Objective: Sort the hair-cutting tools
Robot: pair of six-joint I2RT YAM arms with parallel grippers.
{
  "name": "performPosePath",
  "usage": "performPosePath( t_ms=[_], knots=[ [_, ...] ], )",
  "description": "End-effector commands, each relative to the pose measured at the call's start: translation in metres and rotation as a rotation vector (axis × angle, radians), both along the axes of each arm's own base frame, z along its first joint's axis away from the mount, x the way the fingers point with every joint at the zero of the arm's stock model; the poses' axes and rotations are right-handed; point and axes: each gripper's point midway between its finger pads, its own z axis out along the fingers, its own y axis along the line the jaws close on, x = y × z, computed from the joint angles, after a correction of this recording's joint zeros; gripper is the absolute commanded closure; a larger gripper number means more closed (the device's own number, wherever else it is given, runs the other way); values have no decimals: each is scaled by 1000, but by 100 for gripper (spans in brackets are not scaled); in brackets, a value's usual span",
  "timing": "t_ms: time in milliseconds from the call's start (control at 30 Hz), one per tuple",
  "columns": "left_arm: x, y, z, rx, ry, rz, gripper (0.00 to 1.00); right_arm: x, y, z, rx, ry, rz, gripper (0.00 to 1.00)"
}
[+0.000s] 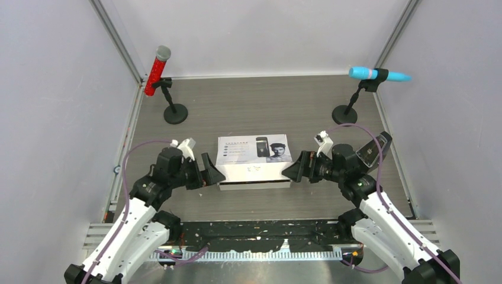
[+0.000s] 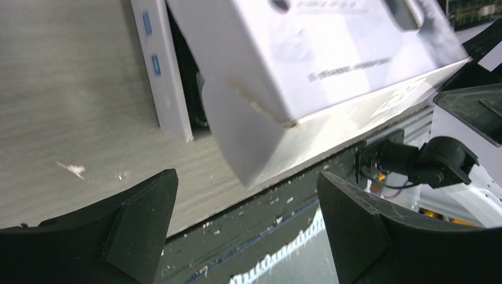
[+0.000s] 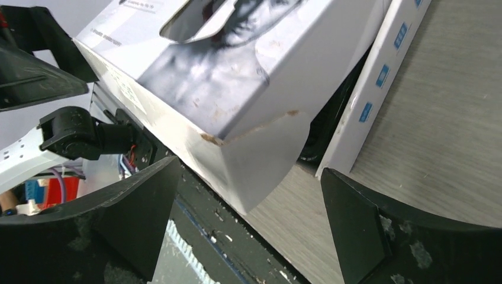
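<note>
Table (image 1: 248, 112): grey wood-grain surface. White box (image 1: 253, 155): at table centre, printed lid on top; the wrist views show a dark gap under the lid. Left gripper (image 1: 212, 171): at 9 o'clock of the box, jaws spread wide, nothing held. Right gripper (image 1: 296, 168): at 3 o'clock, jaws likewise spread, nothing held. Red microphone (image 1: 157, 70): 11 o'clock. Blue microphone (image 1: 379, 74): 1 o'clock. Hair-cutting tools: location cannot be told.

- White box (image 1: 254, 149) lies mid-tabletop (image 1: 254, 112) with its printed lid up; one lid corner is torn.
- Red microphone (image 1: 157, 71) stands tilted at the far left corner.
- Blue microphone (image 1: 379, 74) lies almost level at the far right corner.
</note>
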Motion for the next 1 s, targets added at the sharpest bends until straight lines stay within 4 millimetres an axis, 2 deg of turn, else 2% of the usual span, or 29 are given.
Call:
performPosePath(
  t_ms=[0, 167, 267, 367, 533, 700, 967],
  knots=[
    [36, 6, 40, 61, -228, 17, 8, 25, 2, 37, -19, -176, 2, 0],
    [60, -6, 55, 30, -313, 1, 9, 37, 11, 53, 5, -256, 33, 1],
    [65, -14, 57, 12, -302, -22, 11, 42, 15, 60, 22, -281, 40, 0],
    [65, -21, 57, -12, -280, -47, 17, 44, 18, 59, 27, -269, 50, 0],
    [56, -26, 57, -44, -238, -69, 24, 38, 21, 53, 49, -214, 65, 1],
    [42, -25, 46, -47, -158, -76, 35, 25, 22, 45, 81, -154, 70, 4],
    [22, -25, 30, -68, -50, -67, 36, 12, 16, 26, 71, -71, 43, 8]
  ],
)
